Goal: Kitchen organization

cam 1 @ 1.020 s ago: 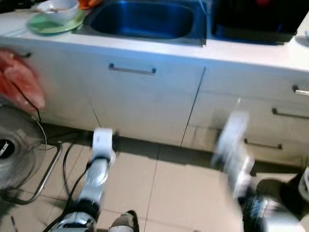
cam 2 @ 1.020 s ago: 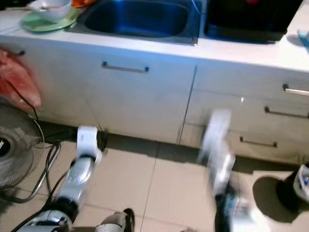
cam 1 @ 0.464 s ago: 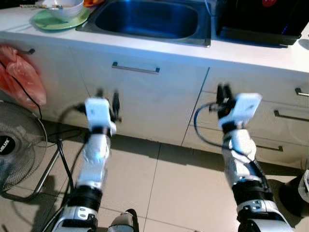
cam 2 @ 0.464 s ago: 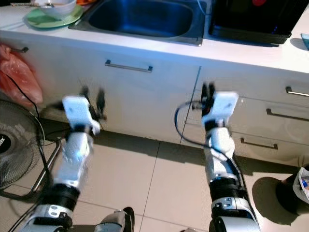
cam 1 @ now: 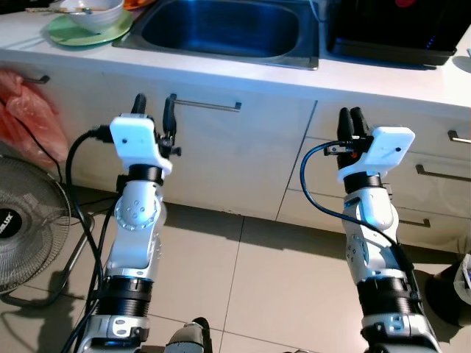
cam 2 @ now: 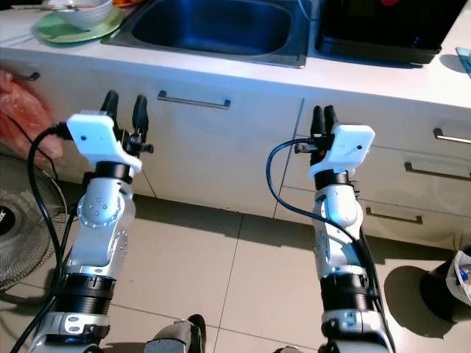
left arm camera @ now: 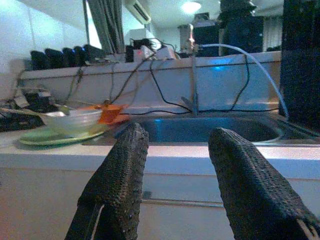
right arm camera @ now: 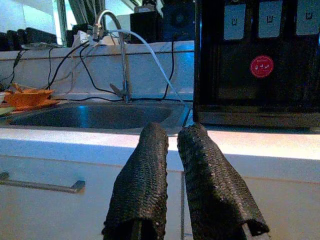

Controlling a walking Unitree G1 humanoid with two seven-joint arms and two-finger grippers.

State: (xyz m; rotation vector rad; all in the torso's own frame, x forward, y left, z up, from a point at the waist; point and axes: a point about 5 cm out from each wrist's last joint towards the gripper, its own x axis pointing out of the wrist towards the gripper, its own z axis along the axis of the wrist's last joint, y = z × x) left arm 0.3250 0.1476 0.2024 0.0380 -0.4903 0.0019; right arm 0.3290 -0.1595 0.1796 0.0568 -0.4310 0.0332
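The sink is set in the countertop. Left of the sink a bowl sits on a plate. Right of the sink stands an appliance. Below the sink hangs a cabinet handle; left of the sink's cabinet, on the floor, a fan.

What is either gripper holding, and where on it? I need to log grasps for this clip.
Nothing is held. The left gripper is open and empty before the counter; the right gripper has its fingers together with nothing between.
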